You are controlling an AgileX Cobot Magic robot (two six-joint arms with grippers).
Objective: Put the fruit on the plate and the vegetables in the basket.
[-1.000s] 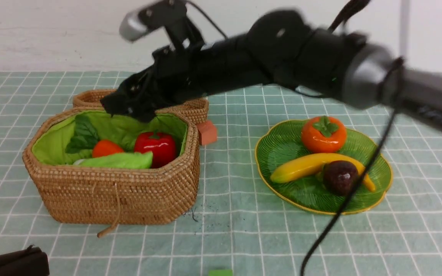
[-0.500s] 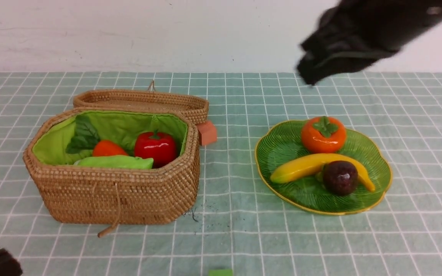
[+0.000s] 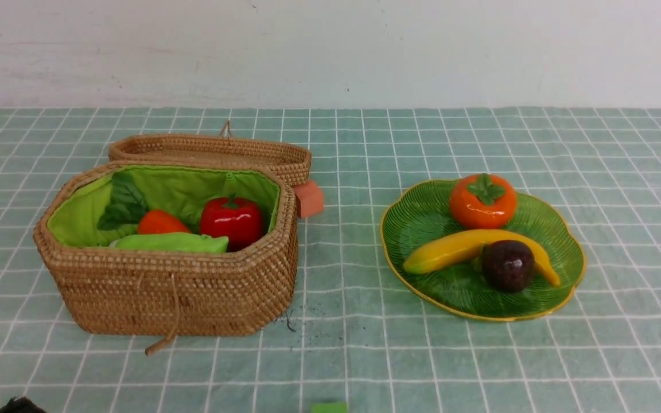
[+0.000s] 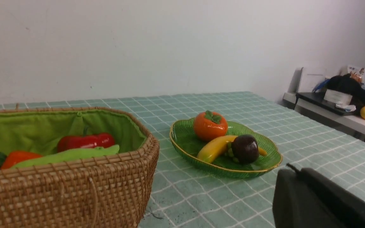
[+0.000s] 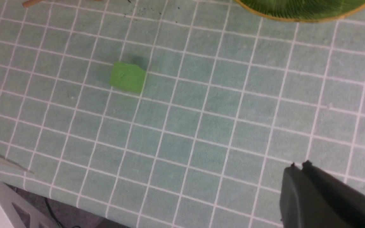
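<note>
The wicker basket [image 3: 193, 298] stands at the left with its green lining showing. Inside it lie the red bell pepper [image 3: 231, 221], the carrot [image 3: 161, 222], the light green gourd [image 3: 172, 242] and dark radish leaves [image 3: 124, 203]. To the right, the green plate [image 3: 422, 218] carries the persimmon [image 3: 482, 201], the banana [image 3: 451, 249] and the mangosteen [image 3: 507, 265]. My left gripper [image 4: 291, 169] is shut and empty, well above the cloth, short of the plate [image 4: 182, 142]. My right gripper [image 5: 298, 165] is shut and empty above bare cloth near the table's front edge.
The basket's lid [image 3: 210, 150] lies open behind it, with a small red-orange block [image 3: 310, 198] beside it. A green block [image 5: 128, 77] sits near the front edge. A side shelf [image 4: 344, 104] holds clutter beyond the table's right end.
My right arm drew back from over the basket, swung up to the right and left the front view; its jaws closed. My left gripper slid lower at the bottom left corner.
</note>
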